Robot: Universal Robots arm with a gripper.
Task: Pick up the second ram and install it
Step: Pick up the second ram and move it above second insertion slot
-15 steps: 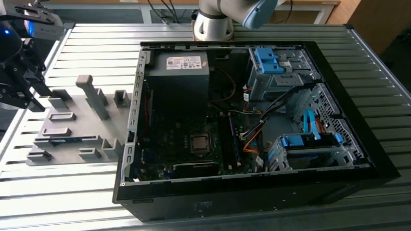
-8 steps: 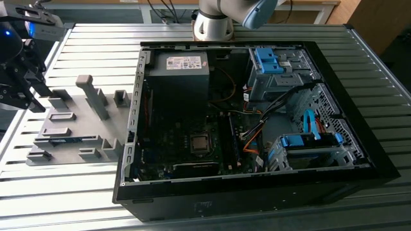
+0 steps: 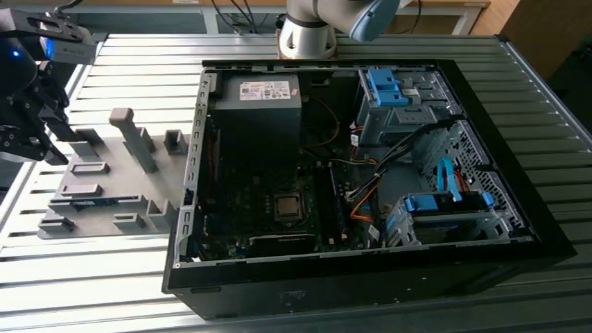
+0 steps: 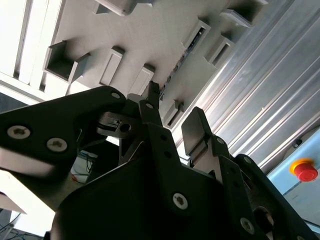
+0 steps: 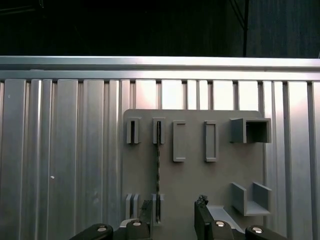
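First wrist view: gripper (image 5: 172,217) open, empty, over ram (image 5: 158,165).
Ram: seated edge-up in fixture (image 5: 195,180).
Progress: ram not yet grasped or installed.

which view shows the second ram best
The first wrist view: the second ram stands on edge there, and its full length shows as a thin dark line across the grey fixture. The exterior view shows it as a blue-green sliver in the fixture. The second wrist view shows it as a slanted dark strip.
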